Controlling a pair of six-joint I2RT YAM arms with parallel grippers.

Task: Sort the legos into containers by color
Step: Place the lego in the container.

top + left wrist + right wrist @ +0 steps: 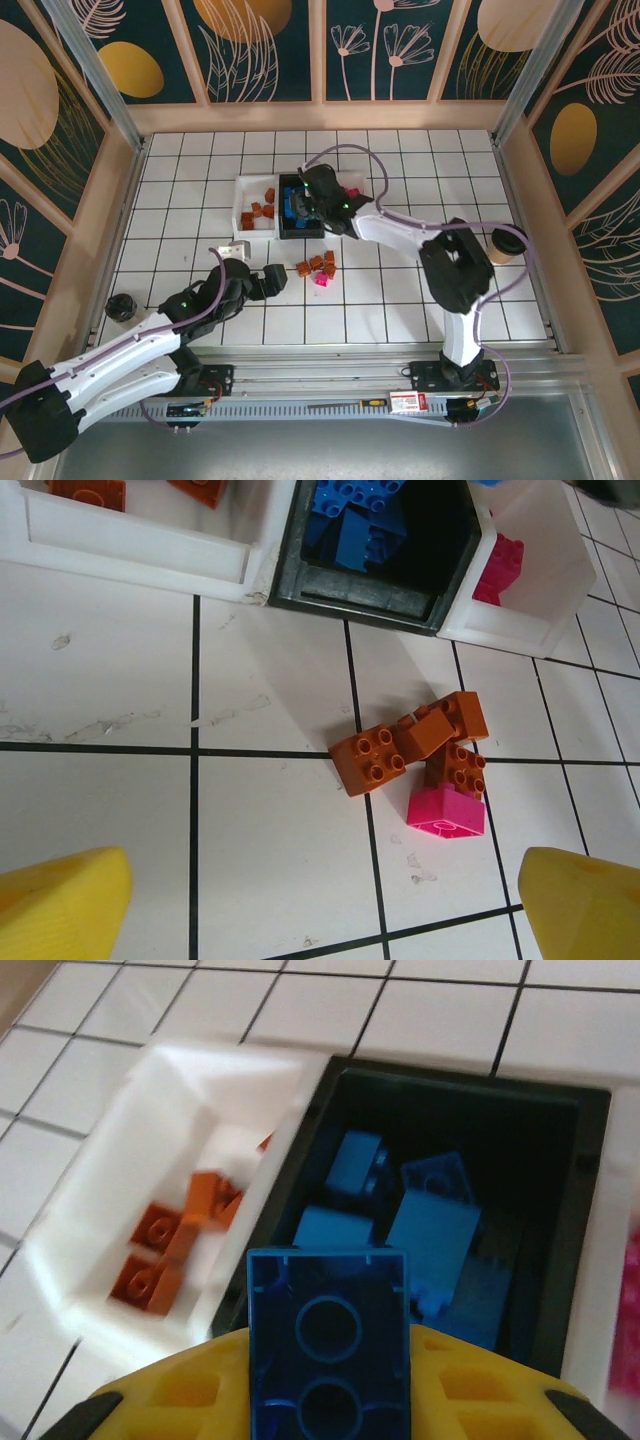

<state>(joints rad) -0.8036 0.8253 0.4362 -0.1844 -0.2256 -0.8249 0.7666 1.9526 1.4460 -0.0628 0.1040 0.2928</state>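
Beneath the right gripper (330, 1405), clamped on a blue brick (328, 1330), the black tray's (597, 1190) near rim is hidden; ahead of the spread left gripper (325, 905), loose bricks (405, 750) on bare tile (270, 860).

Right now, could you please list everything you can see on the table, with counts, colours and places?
left white tray: one, white, left end, holding orange bricks
black tray: one, middle, holding blue bricks
right white tray: one, white, right end, holding pink bricks
loose orange bricks: at least three, clustered on the tiles before the trays
loose pink brick: one, against that cluster
held blue brick: one, above the black tray
paper cup: one, brownish, right edge of the tiles
left tool: one, open, near the loose cluster
right tool: one, shut on the held blue brick
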